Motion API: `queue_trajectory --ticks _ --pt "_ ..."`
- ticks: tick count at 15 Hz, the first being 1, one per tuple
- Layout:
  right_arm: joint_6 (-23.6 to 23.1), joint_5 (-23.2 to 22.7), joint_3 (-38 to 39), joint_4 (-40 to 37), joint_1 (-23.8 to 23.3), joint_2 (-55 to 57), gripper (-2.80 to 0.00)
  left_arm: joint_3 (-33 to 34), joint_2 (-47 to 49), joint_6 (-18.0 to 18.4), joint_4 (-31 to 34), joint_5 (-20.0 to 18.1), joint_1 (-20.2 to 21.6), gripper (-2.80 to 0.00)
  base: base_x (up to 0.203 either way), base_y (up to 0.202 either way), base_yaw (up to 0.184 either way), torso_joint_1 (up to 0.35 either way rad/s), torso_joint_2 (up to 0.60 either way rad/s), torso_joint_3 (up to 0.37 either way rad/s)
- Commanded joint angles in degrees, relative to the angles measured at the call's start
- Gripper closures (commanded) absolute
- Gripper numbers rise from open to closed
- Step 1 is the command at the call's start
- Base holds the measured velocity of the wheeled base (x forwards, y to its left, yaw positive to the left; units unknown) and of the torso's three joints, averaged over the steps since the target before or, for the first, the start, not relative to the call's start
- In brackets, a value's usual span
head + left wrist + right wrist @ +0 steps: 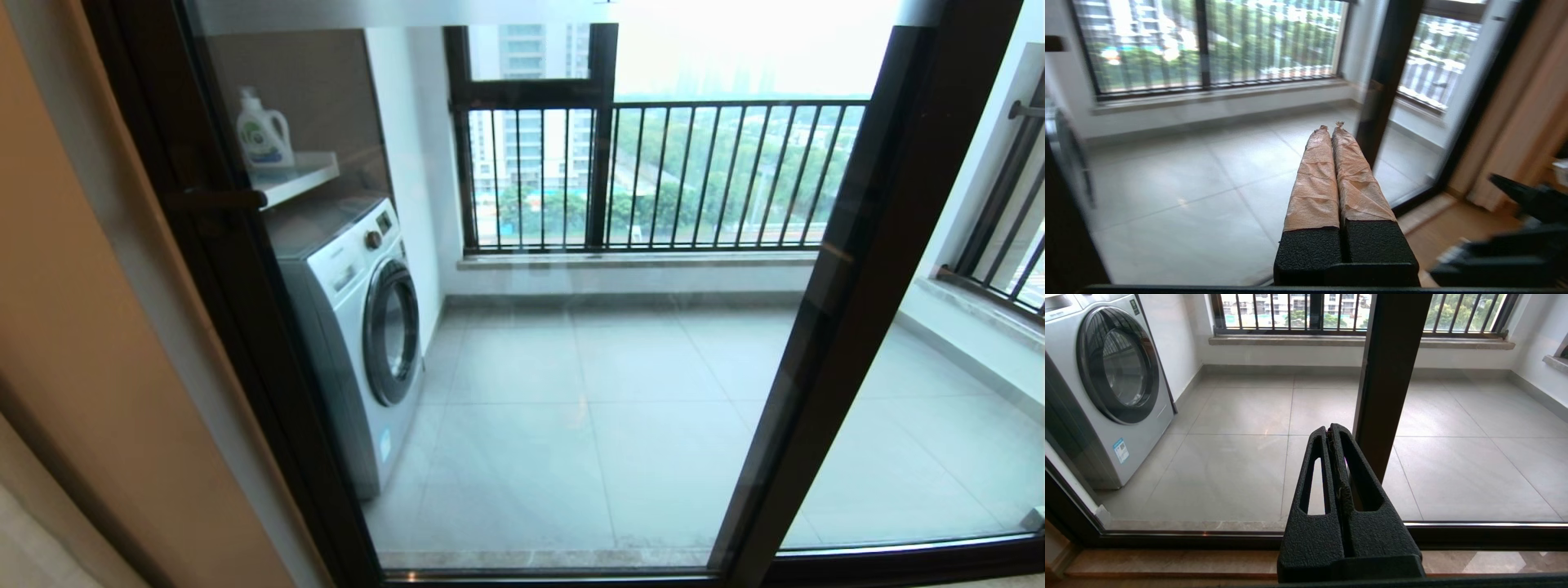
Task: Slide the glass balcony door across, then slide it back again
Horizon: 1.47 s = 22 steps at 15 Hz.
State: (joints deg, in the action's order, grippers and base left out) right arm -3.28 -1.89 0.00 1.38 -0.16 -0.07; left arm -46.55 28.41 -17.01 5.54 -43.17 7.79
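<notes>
Door handle [214,198] sits on the left upright; glass balcony door [531,327] spans the opening, closed against the left jamb. Left gripper [1331,130] pinched together, empty. Right gripper [1331,430] likewise, near the door's right upright [824,327]. Push flat against the upright, steadily along the track.

Head camera looks down through the glass balcony door [571,367]; both wrist views share it.

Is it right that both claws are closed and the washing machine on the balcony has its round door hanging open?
Not quite. The washing machine has its round door shut flush against the front, as the right wrist view shows. The rest holds: the left claw and right claw are both closed.
</notes>
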Motion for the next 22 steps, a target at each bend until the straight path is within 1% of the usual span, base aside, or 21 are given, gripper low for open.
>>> queue_trajectory --ticks 1,2,4,5,6,7,8,9,10,11,13,14,15,16,17,18,19,20,21,22 --pt "-0.06 -0.04 0.7 0.03 0.0 0.07 0.0 -7.89 -4.73 0.34 14.85 -0.91 -8.95 0.0 0.0 0.0 0.0 0.0 0.0 0.0" --pt "-0.06 -0.04 0.7 0.03 0.04 0.07 0.0 -8.63 -6.91 1.88 16.92 -0.26 -9.77 0.0 0.0 0.0 0.0 0.0 0.0 0.0" --pt "-0.06 -0.04 0.7 0.03 -0.02 0.07 0.0 -4.63 -12.73 6.57 18.5 3.12 -8.04 0.0 0.0 0.0 0.0 0.0 0.0 0.0" --pt "-0.06 -0.04 0.7 0.03 -0.02 0.07 0.0 -2.11 -16.05 8.73 20.04 4.1 -7.73 0.0 0.0 0.0 0.0 0.0 0.0 0.0" --pt "-0.06 -0.04 0.7 0.03 -0.02 0.07 0.0 1.64 -19.26 11.44 21.96 5.12 -7.59 0.0 0.0 0.0 0.0 0.0 0.0 0.0" --pt "-0.06 -0.04 0.7 0.03 0.04 0.07 0.0 6.5 -22.02 14.74 23.46 7.23 -7.57 0.0 0.0 0.0 0.0 0.0 0.0 0.0" --pt "-0.06 -0.04 0.7 0.03 -0.02 0.07 0.0 11.99 -24.46 18.05 24.07 10.6 -7.59 0.0 0.0 0.0 0.0 0.0 0.0 0.0" --pt "-0.06 -0.04 0.7 0.03 0.05 0.07 0.0 17.95 -26.0 21.33 23.56 15.03 -7.6 0.0 0.0 0.0 0.0 0.0 0.0 0.0" --pt "-0.06 -0.04 0.7 0.03 -0.02 0.07 0.0 23.01 -26.85 23.24 20.56 19.06 -7.63 0.0 0.0 0.0 0.0 0.0 0.0 0.0" --pt "-0.06 -0.04 0.7 0.03 0.05 0.07 0.0 28.61 -27.36 24.5 13.95 22.05 -7.65 0.0 0.0 0.0 0.0 0.0 0.0 0.0" --pt "-0.06 -0.04 0.7 0.11 -0.02 0.07 0.0 40.57 -27.88 27.41 -0.77 26.48 -7.67 0.0 0.0 0.0 0.0 0.0 0.0 0.0" --pt "-0.06 -0.04 0.7 0.03 -0.02 0.07 0.0 44.13 -28.05 27.34 -5.31 29.29 -7.68 0.0 0.0 0.0 0.0 0.0 0.0 0.0" --pt "-0.06 -0.04 0.7 0.03 -0.02 0.07 0.0 45.49 -28.2 24.98 -7.25 33.43 -7.69 0.0 0.0 0.0 0.0 0.0 0.0 0.0" --pt "-0.06 -0.04 0.7 0.03 -0.02 0.07 0.0 45.15 -28.3 23.73 -6.9 36.48 -7.7 0.0 0.0 0.0 0.0 0.0 0.0 0.0" --pt "-0.06 -0.04 0.7 0.03 -0.02 0.07 0.0 45.08 -28.32 24.48 -6.53 37.9 -7.7 0.0 0.0 0.0 0.0 0.0 0.0 0.0" --pt "-0.06 -0.04 0.7 0.03 0.03 0.07 0.0 45.92 -28.33 26.09 -6.39 38.79 -7.7 0.0 0.0 0.0 0.0 0.0 0.0 0.0" --pt "-0.06 -0.04 0.7 0.03 -0.02 0.07 0.0 46.71 -28.33 26.23 -5.17 40.78 -7.7 0.0 0.0 0.0 0.0 0.0 0.0 0.0" --pt "-0.06 -0.04 0.7 0.03 -0.02 0.07 0.0 46.6 -28.3 22.81 -4.99 41.82 -7.7 0.0 0.0 0.0 0.0 0.0 0.0 0.0" --pt "-0.06 -0.04 0.7 0.03 -0.02 0.07 0.0 46.56 -28.26 22.13 -4.95 42.28 -7.7 0.0 0.0 0.0 0.0 0.0 0.0 0.0" --pt "-0.06 -0.04 0.7 0.03 0.0 0.07 0.0 46.55 -28.24 23.47 -4.93 42.15 -7.61 0.0 0.0 0.0 0.0 0.0 0.0 0.0"
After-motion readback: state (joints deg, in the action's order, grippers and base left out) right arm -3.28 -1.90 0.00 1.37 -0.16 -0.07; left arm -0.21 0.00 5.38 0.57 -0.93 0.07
